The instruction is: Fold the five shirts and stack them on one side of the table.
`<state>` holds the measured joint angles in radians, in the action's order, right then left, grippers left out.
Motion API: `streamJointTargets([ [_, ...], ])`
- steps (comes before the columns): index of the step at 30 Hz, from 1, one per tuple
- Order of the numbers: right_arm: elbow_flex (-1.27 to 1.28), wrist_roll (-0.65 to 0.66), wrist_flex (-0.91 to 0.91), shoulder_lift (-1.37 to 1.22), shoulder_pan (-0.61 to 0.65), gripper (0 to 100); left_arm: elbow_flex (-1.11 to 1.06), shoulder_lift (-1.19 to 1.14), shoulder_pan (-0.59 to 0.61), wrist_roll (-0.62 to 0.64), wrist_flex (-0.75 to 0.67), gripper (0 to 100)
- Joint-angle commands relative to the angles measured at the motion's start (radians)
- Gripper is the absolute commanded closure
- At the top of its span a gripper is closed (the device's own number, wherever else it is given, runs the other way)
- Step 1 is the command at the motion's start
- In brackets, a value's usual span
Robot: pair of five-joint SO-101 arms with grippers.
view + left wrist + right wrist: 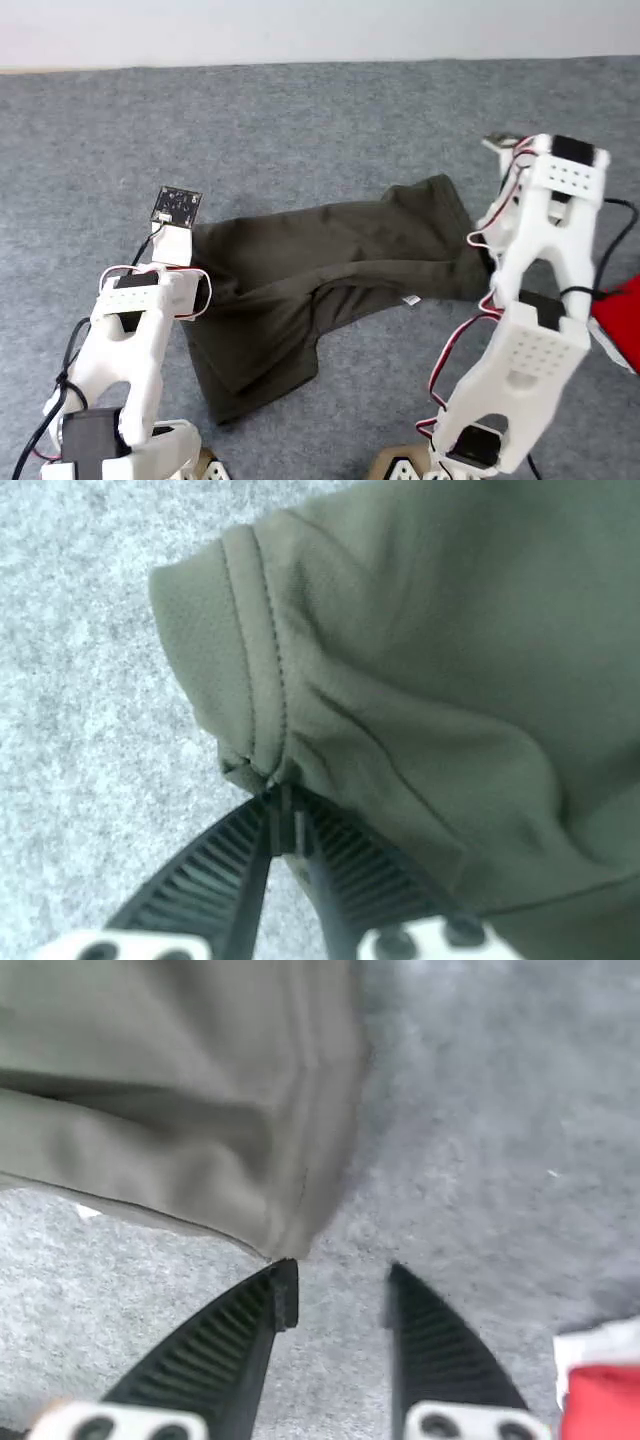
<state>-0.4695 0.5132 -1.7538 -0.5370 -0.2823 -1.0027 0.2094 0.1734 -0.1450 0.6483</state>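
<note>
Starting at the near edge: the left gripper (285,815) is pressed together on a stitched hem corner of the olive shirt (330,260), at the garment's left side. The right gripper (340,1280) stands spread at the shirt's right edge. One of its fingertips is touching or just beside the folded fabric and the other is over bare surface (300,110), with nothing between them. The shirt lies crumpled across the middle of the surface, one part trailing near left and another reaching far right. It rests directly on the surface, in no tray or bin. A red item (622,318), possibly another shirt, sits at the right edge, just beside the right arm.

Risks, as judged:
- The left hold takes only a small bite of hem, so a pull could slip it free.
- If the right gripper closes where it stands, it may catch one layer or none, and the fold would come out skewed.
- That arm's sweep could also drag the red item.
</note>
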Motion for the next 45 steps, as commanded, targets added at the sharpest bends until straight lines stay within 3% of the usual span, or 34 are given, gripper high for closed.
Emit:
streamJointTargets([
  [1,-0.006,-0.009,-0.044,0.12,-0.005,82.8,0.031,0.0,-0.003,0.002,0.011,100],
  [5,-0.006,-0.009,-0.044,0.197,0.019,82.9,0.027,0.008,-0.006,-0.003,0.018,100],
  [8,-0.006,-0.009,-0.044,0.237,0.021,83.0,0.067,0.009,-0.012,-0.005,0.101,100],
  [12,0.002,-0.009,-0.045,0.289,-0.015,83.5,0.137,0.009,-0.078,-0.003,0.276,100],
  [18,0.213,-0.006,-0.042,0.467,-0.022,95.2,0.309,0.009,-0.212,0.0,0.563,100],
  [23,0.446,0.068,-0.041,0.656,0.045,96.2,0.507,0.015,-0.203,0.002,0.732,100],
  [28,0.572,0.091,-0.039,0.789,0.137,96.3,0.633,0.199,-0.147,0.048,0.77,100],
  [34,0.594,0.097,-0.039,0.822,0.314,96.4,0.641,0.486,0.015,0.052,0.825,100],
  [38,0.594,0.106,-0.036,0.819,0.479,98.8,0.634,0.577,0.224,0.051,0.848,100],
  [45,0.64,0.249,0.018,0.819,0.737,96.1,0.559,0.598,0.548,0.046,0.81,100],
])
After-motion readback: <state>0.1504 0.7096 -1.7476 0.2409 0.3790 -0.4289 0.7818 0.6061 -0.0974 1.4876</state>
